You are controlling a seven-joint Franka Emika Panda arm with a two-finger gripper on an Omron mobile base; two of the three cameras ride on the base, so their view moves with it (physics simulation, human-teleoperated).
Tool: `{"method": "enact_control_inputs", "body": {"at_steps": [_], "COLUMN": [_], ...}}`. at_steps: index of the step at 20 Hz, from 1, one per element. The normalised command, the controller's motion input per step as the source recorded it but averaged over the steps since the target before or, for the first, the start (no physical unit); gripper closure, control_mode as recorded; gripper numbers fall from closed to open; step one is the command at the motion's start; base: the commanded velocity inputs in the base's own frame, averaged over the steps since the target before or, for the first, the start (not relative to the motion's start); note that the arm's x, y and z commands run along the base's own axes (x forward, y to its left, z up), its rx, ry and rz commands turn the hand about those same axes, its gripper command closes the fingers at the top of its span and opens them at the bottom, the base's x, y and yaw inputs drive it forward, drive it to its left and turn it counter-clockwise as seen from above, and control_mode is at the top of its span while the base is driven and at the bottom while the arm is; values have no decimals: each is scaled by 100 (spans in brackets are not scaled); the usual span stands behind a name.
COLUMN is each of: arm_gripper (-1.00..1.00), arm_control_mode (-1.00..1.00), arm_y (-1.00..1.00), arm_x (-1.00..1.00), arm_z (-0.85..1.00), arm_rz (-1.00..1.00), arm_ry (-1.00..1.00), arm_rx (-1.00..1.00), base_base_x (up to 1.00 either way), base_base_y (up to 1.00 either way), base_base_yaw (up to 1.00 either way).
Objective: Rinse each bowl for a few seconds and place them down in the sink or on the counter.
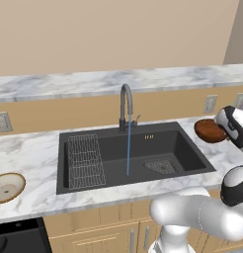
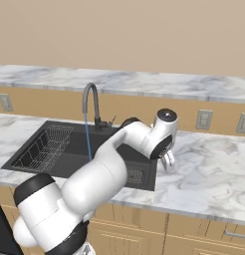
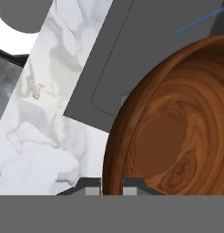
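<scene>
The gripper (image 3: 111, 185) has its jaws closed on the rim of the reddish-brown bowl (image 1: 210, 130), raised over the counter (image 1: 34, 148) by the sink's (image 1: 143, 148) right edge.

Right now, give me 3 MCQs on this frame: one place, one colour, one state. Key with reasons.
1. Where is the tan bowl?
A. in the sink
B. on the counter left of the sink
C. on the rack

2. What colour is the bowl at the tool?
A. reddish-brown
B. white
C. green

3. What is the tap doing?
A. running
B. off
C. lying in the sink

Key:
1 B: it sits on the counter, left of the sink.
2 A: the brown bowl shows wood grain, its rim between the shut tool's tips in the hand view.
3 A: a thin blue stream drops from the tap into the basin.
</scene>
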Motion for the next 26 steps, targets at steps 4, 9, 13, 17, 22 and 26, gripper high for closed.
{"method": "enact_control_inputs", "body": {"at_steps": [4,9,13,17,22,26], "arm_gripper": [100,100,100,100,100,100], "arm_control_mode": [-100,-100,-100,-100,-100,-100], "arm_y": [24,29,35,36,36,34], "arm_x": [10,8,8,2,2,1], "arm_z": [4,8,5,0,0,-1], "arm_rz": [10,8,8,9,10,10], "arm_ry": [1,0,0,1,2,2], "arm_rx": [0,-3,-3,0,0,0], "base_base_x": [0,0,0,0,0,0], "base_base_y": [0,0,0,0,0,0], "base_base_yaw": [0,0,0,0,0,0]}}
